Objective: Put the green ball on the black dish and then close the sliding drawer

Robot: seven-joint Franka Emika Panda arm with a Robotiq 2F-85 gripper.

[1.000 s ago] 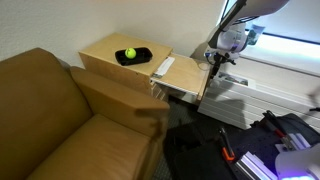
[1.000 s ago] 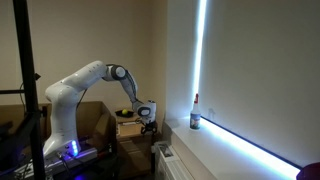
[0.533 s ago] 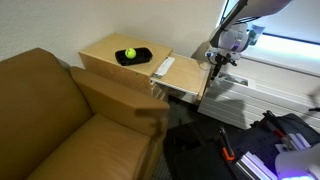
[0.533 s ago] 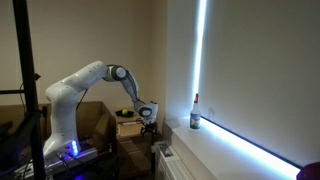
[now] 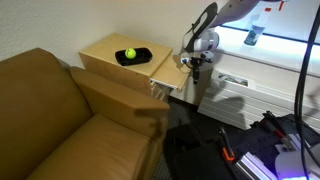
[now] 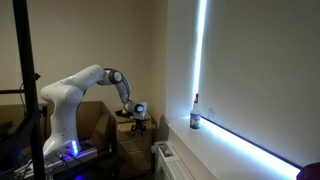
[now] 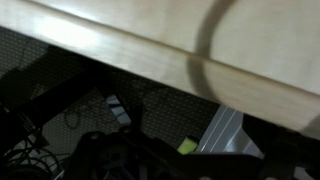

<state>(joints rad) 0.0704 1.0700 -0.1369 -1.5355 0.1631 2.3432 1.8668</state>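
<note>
On black dish [image 5: 144,56], green ball [image 5: 130,53]; wrist sees wood [image 7: 150,40].

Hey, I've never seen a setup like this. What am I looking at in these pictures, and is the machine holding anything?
It is a white robot arm with a hand at its tip. Two pictures come from cameras in the room; the third, from a camera on its wrist, shows a wooden edge close up. On the wooden cabinet, a green ball lies in a black dish. The hand is open, holds nothing, and hangs by the front of the pulled-out sliding drawer.
</note>
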